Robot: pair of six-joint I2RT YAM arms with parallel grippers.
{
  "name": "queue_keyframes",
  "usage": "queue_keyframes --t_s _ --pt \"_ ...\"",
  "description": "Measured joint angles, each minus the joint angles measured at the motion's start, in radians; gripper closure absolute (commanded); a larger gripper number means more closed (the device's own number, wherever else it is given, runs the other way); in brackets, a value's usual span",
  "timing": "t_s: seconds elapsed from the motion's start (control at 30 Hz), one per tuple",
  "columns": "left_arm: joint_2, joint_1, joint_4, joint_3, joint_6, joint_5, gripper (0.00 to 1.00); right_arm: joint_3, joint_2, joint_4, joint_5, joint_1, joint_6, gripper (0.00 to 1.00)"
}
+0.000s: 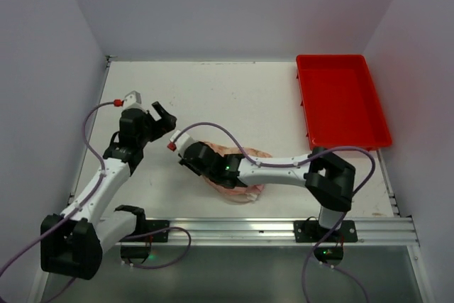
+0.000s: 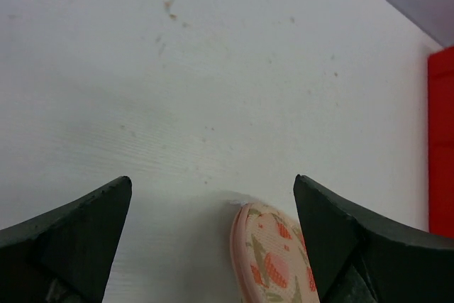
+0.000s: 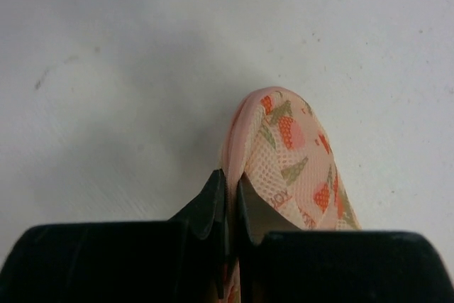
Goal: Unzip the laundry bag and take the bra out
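Observation:
The laundry bag [image 1: 241,188], peach with an orange floral print, lies near the front middle of the table, mostly under my right arm. My right gripper [image 1: 187,160] is shut on the bag's pink zipper edge [image 3: 228,143], and the bag's rounded end [image 3: 294,147] sticks out ahead of the fingers. My left gripper [image 1: 160,118] is open and empty, just left of and beyond the bag. In the left wrist view the bag's end [image 2: 273,260] shows low between the wide-open fingers [image 2: 85,225]. The bra is hidden.
A red tray [image 1: 340,101] stands at the back right; its edge shows in the left wrist view [image 2: 441,140]. White walls enclose the table on three sides. A metal rail [image 1: 284,230] runs along the near edge.

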Motion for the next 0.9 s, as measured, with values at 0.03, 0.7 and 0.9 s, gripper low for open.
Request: queue_keyframes --t_s 0.03,0.7,0.9 --pt "-0.034 0.02 -0.042 0.012 0.0 -0.031 0.0 0.069 0.04 -0.04 0.008 -0.002 0.025 1.0" --pt "-0.284 0.086 -0.35 0.0 0.1 -0.056 0.0 0.13 -0.098 -0.343 -0.273 -0.124 0.124 0.18" --pt "-0.294 0.086 -0.367 -0.046 0.1 -0.021 0.0 0.023 -0.122 -0.321 -0.325 -0.073 0.062 0.19"
